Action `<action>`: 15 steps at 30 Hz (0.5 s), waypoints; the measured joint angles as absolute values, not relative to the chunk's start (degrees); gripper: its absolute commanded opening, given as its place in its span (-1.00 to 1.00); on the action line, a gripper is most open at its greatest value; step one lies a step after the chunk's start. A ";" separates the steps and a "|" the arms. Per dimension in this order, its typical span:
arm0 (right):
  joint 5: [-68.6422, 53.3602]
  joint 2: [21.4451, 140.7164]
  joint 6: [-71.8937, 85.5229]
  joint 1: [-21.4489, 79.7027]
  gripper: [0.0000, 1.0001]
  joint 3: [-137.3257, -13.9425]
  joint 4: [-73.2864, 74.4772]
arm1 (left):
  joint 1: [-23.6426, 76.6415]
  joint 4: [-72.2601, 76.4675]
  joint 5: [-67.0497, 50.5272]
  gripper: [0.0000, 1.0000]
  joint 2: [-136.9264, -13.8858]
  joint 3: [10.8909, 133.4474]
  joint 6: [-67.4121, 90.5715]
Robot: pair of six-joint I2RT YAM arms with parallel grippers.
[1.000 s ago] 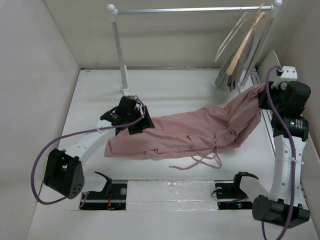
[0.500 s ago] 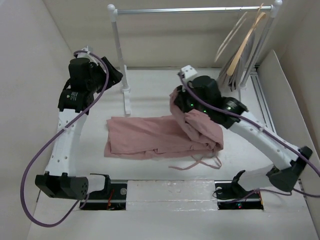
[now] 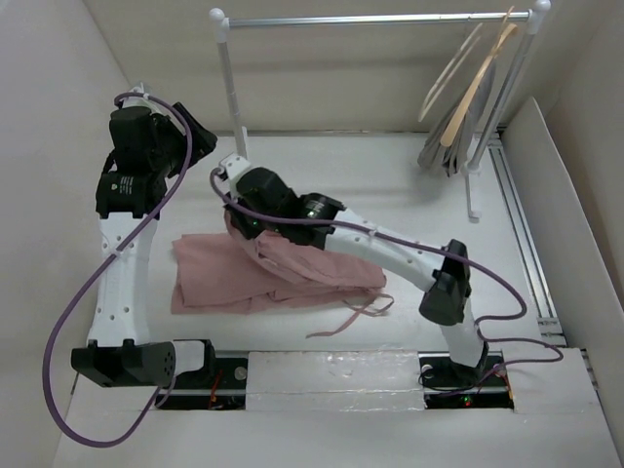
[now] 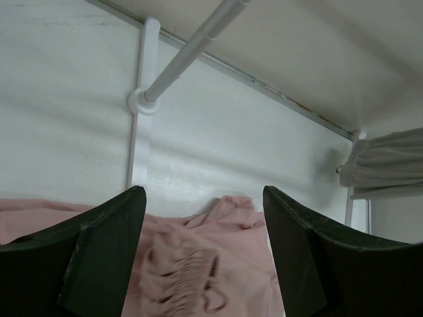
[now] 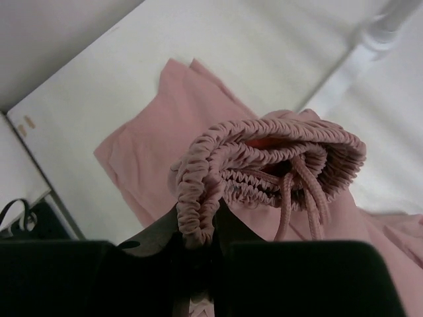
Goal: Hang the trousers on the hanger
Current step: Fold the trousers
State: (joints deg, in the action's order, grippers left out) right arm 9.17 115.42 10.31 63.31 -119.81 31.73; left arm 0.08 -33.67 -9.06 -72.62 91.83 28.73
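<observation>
Across table (image 3: 409,175) trousers (image 3: 214,278) lie, waist pinched by right end effector (image 5: 198,246); left one (image 4: 203,198) agape.

- The waist of the trousers (image 5: 264,158) hides the tips of the right gripper (image 5: 198,244) from us.
- The left gripper (image 4: 201,198) fingers (image 4: 99,251) and the lower edge cut the trousers off.
- From above we find the hanger (image 3: 439,73) clear enough to trace.

1. Rail (image 3: 370,19): a grey bar on white posts, spanning the 12 o'clock edge of the surface (image 3: 390,185).
2. Tan hanger (image 3: 476,86): hooked at the rail's 1 o'clock end, hanging tilted.
3. Grey garment (image 3: 444,154): bunched below that hanger, beside the post there.
</observation>
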 measured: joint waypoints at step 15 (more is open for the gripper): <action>-9.61 115.63 10.15 64.58 0.85 -103.63 21.65 | 0.14 -35.00 3.64 0.42 -70.78 92.33 24.75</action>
